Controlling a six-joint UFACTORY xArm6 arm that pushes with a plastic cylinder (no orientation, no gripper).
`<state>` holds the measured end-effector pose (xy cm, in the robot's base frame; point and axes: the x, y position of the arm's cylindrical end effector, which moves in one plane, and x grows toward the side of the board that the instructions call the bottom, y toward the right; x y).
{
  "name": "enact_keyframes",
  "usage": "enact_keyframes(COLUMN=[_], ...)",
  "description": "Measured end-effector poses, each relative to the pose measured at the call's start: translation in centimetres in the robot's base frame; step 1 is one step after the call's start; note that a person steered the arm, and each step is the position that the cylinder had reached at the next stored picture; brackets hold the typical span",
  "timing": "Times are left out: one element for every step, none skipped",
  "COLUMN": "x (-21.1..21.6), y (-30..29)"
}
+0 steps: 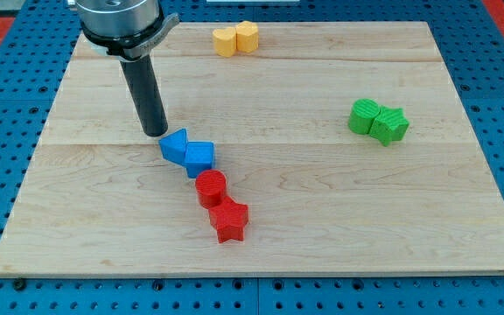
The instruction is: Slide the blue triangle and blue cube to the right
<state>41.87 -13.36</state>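
The blue triangle [174,145] lies on the wooden board [322,219] left of centre. The blue cube [199,157] touches it on its lower right. My tip [155,133] stands just up and to the left of the blue triangle, very close to it or touching it. The dark rod rises from there to the arm's head at the view's top left.
A red cylinder [210,187] sits right below the blue cube, with a red star [229,220] below that. Two yellow blocks [236,38] sit at the board's top edge. Two green blocks [379,121] sit at the right.
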Motion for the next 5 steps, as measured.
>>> enact_keyframes(x=[-1.1, -1.5, -0.4, 2.3, 2.5], y=[-0.1, -0.3, -0.9, -0.9, -0.9])
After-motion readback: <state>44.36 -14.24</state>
